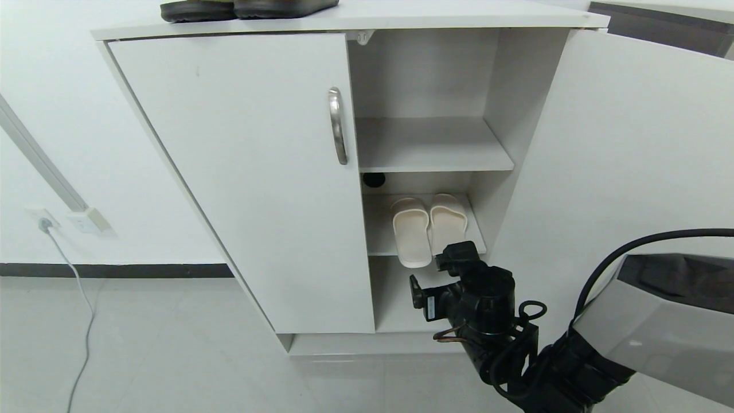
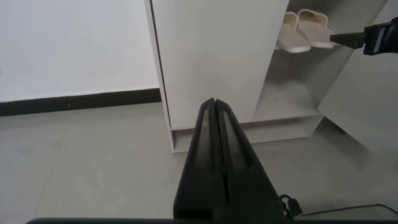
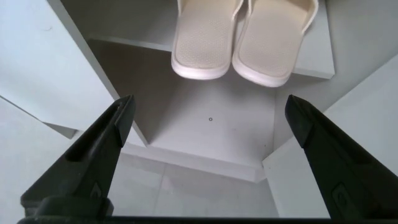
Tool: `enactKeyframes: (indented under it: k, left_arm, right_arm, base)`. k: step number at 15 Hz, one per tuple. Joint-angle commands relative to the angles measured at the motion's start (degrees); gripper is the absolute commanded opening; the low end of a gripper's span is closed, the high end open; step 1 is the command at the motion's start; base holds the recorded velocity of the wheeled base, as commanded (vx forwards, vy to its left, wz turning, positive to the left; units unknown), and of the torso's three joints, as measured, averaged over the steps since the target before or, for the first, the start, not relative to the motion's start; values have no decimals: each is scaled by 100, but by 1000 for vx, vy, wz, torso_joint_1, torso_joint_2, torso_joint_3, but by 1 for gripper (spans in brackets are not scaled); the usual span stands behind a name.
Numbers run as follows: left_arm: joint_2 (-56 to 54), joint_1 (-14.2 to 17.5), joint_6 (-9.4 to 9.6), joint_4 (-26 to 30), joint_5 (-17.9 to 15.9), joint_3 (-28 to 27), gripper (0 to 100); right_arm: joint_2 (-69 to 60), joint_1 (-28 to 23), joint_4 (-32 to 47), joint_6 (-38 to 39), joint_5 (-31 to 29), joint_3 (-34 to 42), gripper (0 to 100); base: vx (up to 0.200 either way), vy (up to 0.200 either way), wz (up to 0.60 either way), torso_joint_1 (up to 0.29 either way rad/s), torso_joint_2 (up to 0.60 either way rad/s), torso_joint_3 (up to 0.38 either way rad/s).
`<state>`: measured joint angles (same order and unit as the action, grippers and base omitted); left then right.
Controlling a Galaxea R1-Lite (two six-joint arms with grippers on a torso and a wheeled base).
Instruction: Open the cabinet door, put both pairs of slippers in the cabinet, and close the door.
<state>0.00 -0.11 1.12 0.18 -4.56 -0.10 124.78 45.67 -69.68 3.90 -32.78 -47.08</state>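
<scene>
Your right door (image 1: 619,149) stands swung wide open, while the left door (image 1: 241,172) is closed, its metal handle (image 1: 338,126) upright along the inner edge. On writing: you have a small white label on the side of the right gripper (image 1: 436,272), but it is too small to read.

Now look at the cream slippers (image 1: 427,226). They sit on the middle shelf (image 1: 378,229) of the cabinet (image 1: 459,14), in the open right half, below the upper shelf (image 1: 430,146). They lie side by side, soles down, inner edges meeting. Their long axis runs front to back, with toes pointing into the cabinet and heels towards you. Both heels hang over the shelf's front edge, which the right wrist view shows plainly.

Your right gripper is just in front of those heels and a little lower, apart from them. Its jaws are spread wide and hold nothing, framing the bottom compartment's floor (image 3: 211,124).

The dark slippers (image 1: 246,8) are up on the cabinet top, above the closed left door and near the front edge. The head view's upper edge cuts them off, so you cannot tell which way they point.

Your left gripper (image 2: 214,102) hangs low above the tiled floor (image 2: 93,162), facing the cabinet's closed door and well apart from it. Its fingers are pressed together with nothing between them.
</scene>
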Motion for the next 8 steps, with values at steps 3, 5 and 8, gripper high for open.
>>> enactKeyframes:
  k: [3,5,8]
  left_arm:
    - [9,2,2,-1,-1,1,0]
    - [9,2,2,-1,-1,1,0]
    - [0,2,-7,-1,-1,1,0]
  right_arm:
    - [29,4,-2,85,9,199,100]
    - [72,4,-19,137,9,217,100]
    - [72,-5,-204,111,0,287,100]
  base:
    - [0,0,0,1,4,149]
    - [0,0,0,2,2,190]
    - [0,0,0,-2,7,173]
